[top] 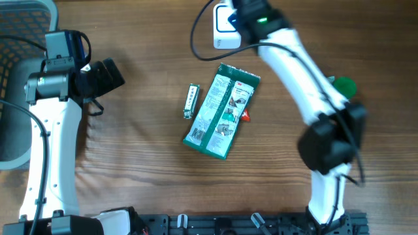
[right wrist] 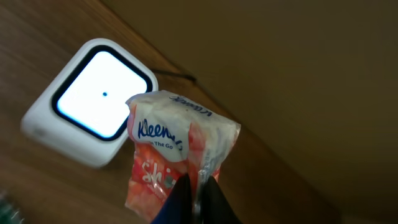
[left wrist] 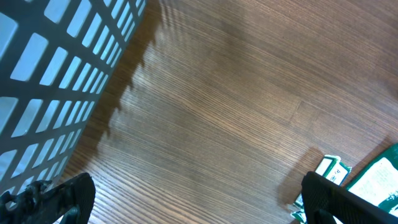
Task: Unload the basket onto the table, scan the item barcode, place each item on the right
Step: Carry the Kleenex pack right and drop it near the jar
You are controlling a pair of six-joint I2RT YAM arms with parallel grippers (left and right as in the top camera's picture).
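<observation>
Tissue pack (right wrist: pixel 174 146), crinkly, clamped in right end effector (right wrist: pixel 198 186) near rounded white scanner (right wrist: pixel 93 99); left end effector (left wrist: pixel 194 198) apart.

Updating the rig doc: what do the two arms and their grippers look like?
Left arm and right arm: white tubular links, black joint housings. Right arm shows a small green light; a thin black cable trails along the left. Left gripper and right gripper: black fingers.

One scanner (right wrist: pixel 87 102), one tissue pack (right wrist: pixel 177 146), one large green packet (top: pixel 223 111), one small pack (top: pixel 191 101), one mesh basket (top: pixel 12 147)
</observation>
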